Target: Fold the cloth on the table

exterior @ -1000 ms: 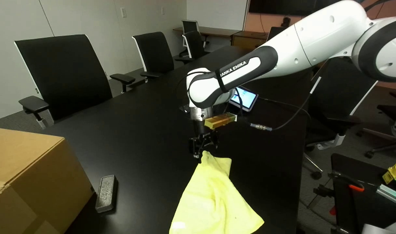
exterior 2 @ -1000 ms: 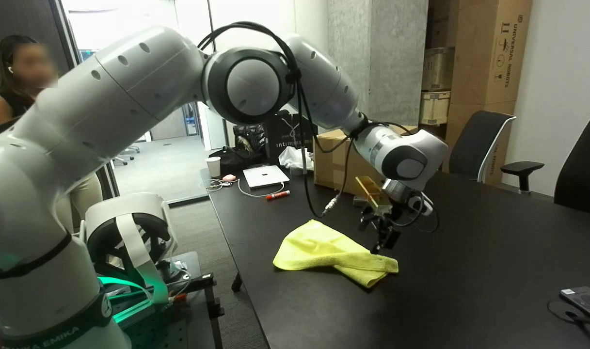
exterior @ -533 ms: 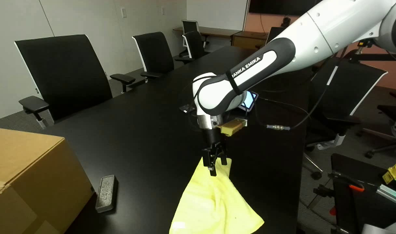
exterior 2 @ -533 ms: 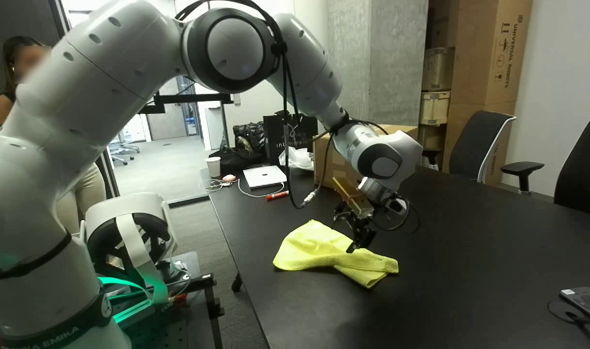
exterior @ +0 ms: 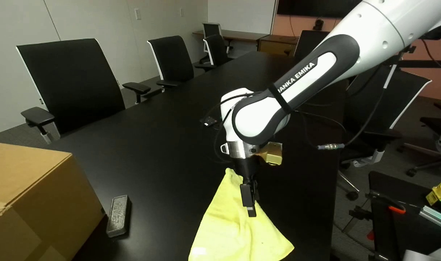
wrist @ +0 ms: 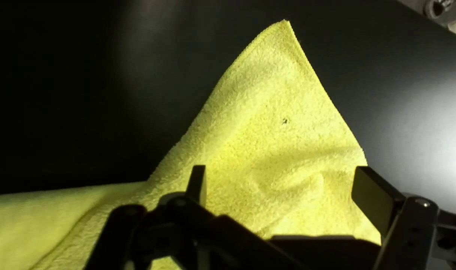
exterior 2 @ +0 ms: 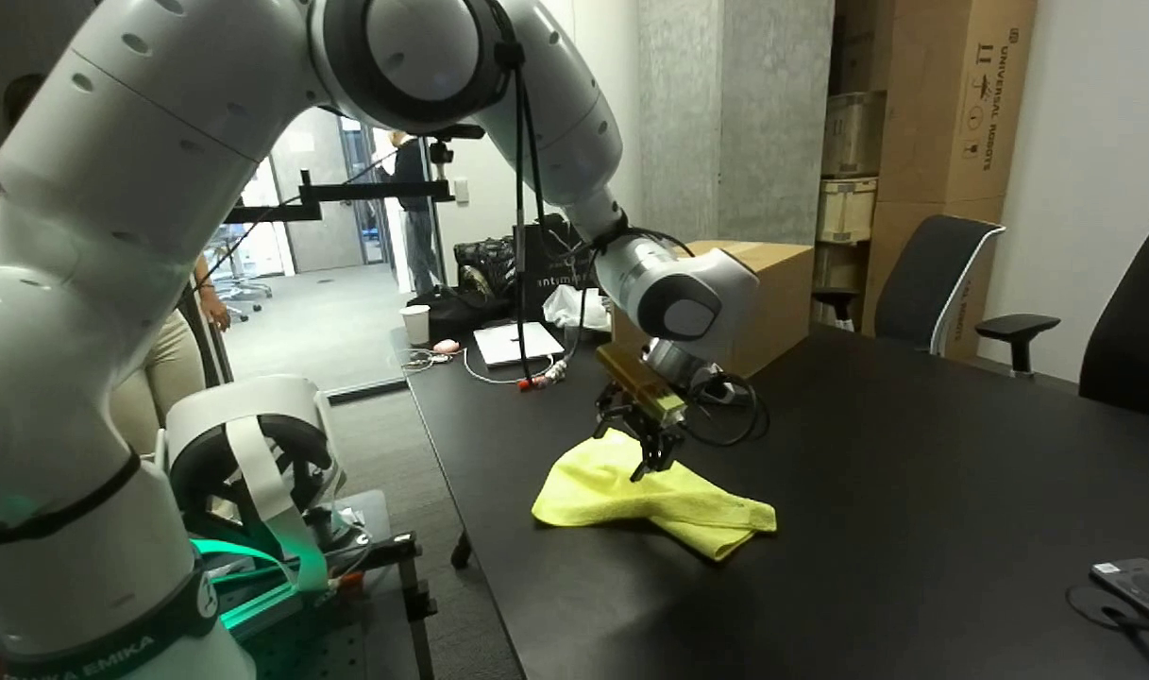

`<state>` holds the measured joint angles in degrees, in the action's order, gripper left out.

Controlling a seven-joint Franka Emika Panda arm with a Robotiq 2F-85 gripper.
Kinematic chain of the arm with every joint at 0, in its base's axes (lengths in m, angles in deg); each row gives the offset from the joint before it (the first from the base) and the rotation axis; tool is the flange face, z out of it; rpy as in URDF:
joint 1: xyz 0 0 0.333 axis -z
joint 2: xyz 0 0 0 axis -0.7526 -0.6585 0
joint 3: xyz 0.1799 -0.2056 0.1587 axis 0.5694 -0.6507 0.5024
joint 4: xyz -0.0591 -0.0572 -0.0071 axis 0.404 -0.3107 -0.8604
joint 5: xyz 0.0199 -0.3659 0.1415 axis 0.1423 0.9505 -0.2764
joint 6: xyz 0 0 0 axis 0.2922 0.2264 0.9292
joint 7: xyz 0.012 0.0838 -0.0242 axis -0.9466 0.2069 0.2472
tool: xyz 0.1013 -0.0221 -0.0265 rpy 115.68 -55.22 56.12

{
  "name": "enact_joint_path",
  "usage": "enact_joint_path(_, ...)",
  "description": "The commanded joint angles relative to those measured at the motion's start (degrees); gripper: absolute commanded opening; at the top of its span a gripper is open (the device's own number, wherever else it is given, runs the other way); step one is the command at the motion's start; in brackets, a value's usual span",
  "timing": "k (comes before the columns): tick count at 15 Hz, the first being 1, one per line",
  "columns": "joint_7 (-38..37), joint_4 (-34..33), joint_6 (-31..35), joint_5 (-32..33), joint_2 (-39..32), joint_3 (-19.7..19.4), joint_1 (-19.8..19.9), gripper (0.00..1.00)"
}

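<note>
Above the black table [exterior 2: 914,472], I hold my claw [wrist: 279,191] spread wide, with nothing in it. Under it lies the yellow cloth [wrist: 265,142], rumpled, not neatly folded yet. I think I'm picking a spot to grab. Next I should go down and pinch an edge. My arm [exterior 2: 423,57] reaches out, bent, with my wrist [exterior: 254,121] pointing down.

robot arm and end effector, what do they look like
A smooth white jointed robot arm with dark grey panels, white EMIKA lettering, black cables and a silver metal wrist collar, a gold-toned block beside it. The black end effector has two flat-padded fingers.
</note>
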<state>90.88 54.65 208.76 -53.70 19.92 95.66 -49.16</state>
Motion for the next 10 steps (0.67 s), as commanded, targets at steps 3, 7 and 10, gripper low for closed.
enact_joint_path(3,8.6,11.4,9.7,4.8,5.0,1.4,-1.9,1.00)
enact_joint_path(7,12.6,20.2,19.0,7.0,6.7,3.1,-1.8,1.00)
enact_joint_path(10,14.2,25.2,26.1,7.5,6.9,4.8,-1.2,1.00)
